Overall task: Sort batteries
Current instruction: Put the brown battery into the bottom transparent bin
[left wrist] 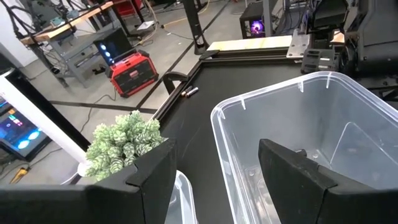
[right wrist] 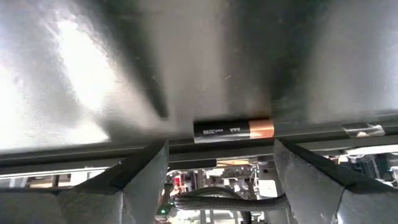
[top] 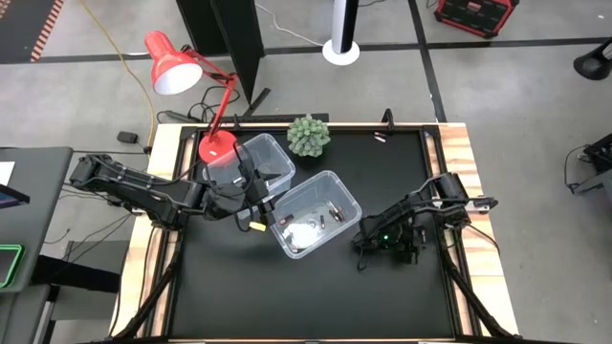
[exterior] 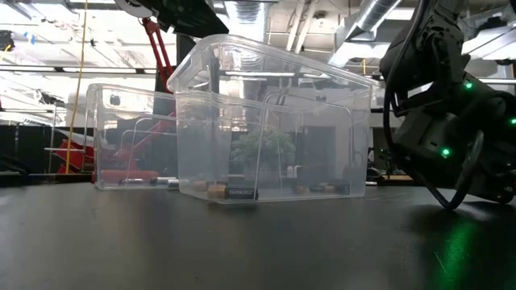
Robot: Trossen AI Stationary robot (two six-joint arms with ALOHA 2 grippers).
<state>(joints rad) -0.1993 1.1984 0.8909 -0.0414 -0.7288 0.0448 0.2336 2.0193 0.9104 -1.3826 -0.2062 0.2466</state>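
Overhead, two clear bins sit on the black surface [top: 287, 306]: the near bin [top: 316, 213] at the middle and the far bin [top: 252, 164] touching its back-left corner. The left gripper [top: 256, 212] hangs just left of the near bin, at the far bin's front edge, its fingers spread with nothing between them. Inside the near bin lie several batteries [top: 329, 218], dark ones beside a white patch of glare. The right gripper [top: 367, 250] is low on the surface just right of the near bin; from above its fingers are too small to read. A small green plant [top: 309, 135] stands behind the near bin, and a red lamp [top: 175, 65] rises behind the far bin.

From surface height, the near bin [exterior: 274, 121] stands in front, with dark, copper-ended batteries [exterior: 216, 190] lying on its floor, something the overhead view only hints at. The far bin [exterior: 129, 133] shows to its left, and the right arm's dark body [exterior: 451, 121] fills the space to its right, its gripper hidden.

The left wrist view looks past two widely parted fingers [left wrist: 292, 171] down into the near bin [left wrist: 323, 137], with the plant [left wrist: 121, 140] beyond its rim.

Only the right wrist view shows one dark battery [right wrist: 233, 130] with a copper end lying on the surface, centred ahead of the right gripper [right wrist: 217, 168], whose fingers stand wide apart on either side, not touching it.
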